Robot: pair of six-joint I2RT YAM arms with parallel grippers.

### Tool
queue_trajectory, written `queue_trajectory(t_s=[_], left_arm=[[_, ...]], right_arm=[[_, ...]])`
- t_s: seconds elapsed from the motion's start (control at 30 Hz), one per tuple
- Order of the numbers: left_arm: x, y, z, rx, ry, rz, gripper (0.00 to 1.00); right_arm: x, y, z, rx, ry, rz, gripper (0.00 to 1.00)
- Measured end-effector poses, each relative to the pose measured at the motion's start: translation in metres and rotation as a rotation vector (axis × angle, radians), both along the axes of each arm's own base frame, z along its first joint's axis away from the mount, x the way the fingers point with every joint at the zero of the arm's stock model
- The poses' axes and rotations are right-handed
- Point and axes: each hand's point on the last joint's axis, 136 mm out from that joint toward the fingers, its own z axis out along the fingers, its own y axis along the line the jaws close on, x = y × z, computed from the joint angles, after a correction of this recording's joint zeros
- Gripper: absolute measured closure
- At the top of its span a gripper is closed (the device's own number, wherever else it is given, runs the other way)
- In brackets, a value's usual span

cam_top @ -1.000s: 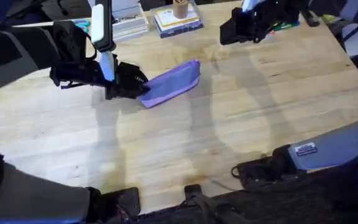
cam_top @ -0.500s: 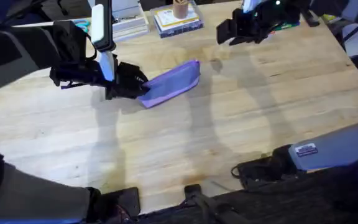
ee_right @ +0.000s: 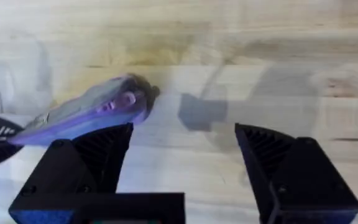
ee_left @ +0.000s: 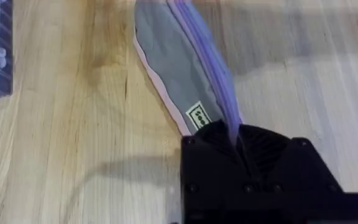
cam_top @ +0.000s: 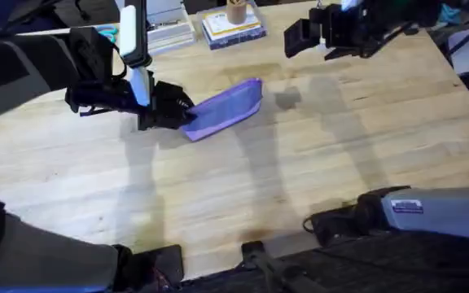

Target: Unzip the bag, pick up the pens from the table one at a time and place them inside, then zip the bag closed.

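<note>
A lilac fabric pencil pouch (cam_top: 225, 110) lies on its side near the middle of a light wooden counter (cam_top: 300, 179), long axis angled from lower left to upper right. Seen from the left wrist cam, one face is grey w/ a pale pink edge, a purple zipper strip runs along the top, and a small label sits near the gripped end. From the right wrist cam a small zipper pull shows at the far end.

Left end effector (cam_top: 177, 112), black, is closed on the pouch's left end, fabric pinched between its fingers. Right end effector (cam_top: 300, 37) hovers above the counter's far edge, up and right of the pouch and well apart from it; its fingers (ee_right: 92, 155) are spread wide and hold nothing.

Along the far edge: a clear plastic case (cam_top: 233, 28) w/ a tan cup on top, plus a teal-handled item (cam_top: 108, 34) to the left. Arm shadows cross the wood beside the pouch.
</note>
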Motion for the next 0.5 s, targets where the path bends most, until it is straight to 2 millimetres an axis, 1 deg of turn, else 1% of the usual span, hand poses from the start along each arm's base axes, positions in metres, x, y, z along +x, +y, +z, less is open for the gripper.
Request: queue_trajectory(t_s=[0.13,0.17,0.2,0.27,0.3,0.33,0.37,0.4,0.5], left_arm=[[0.000,0.000,0.000,0.000,-0.001,0.000,0.951],[0.000,0.000,0.000,0.000,0.000,0.000,0.926],[0.000,0.000,0.000,-0.001,-0.001,-0.001,0.820],[0.000,0.001,0.000,-0.001,0.003,0.001,0.504],[0.000,0.001,0.000,0.000,0.004,0.003,0.362],[0.000,0.001,0.000,-0.001,0.003,0.004,0.192],[0.000,0.002,0.000,0.000,0.005,0.006,0.063],[0.000,0.002,0.000,0.000,0.006,0.007,0.022],[0.000,0.002,0.000,0.000,0.006,0.008,0.009]], right_arm=[[-0.012,0.000,0.013,-0.010,-0.020,0.017,0.004],[-0.013,0.000,0.016,-0.011,-0.029,0.019,0.004],[-0.015,0.000,0.020,-0.012,-0.041,0.020,0.004],[-0.017,0.000,0.027,-0.014,-0.065,0.022,0.004],[-0.018,0.000,0.030,-0.014,-0.074,0.022,0.004],[-0.020,0.000,0.034,-0.014,-0.085,0.023,0.005],[-0.021,0.000,0.036,-0.014,-0.094,0.023,0.004],[-0.022,0.000,0.039,-0.015,-0.101,0.023,0.004],[-0.025,0.000,0.044,-0.016,-0.114,0.025,0.004]])
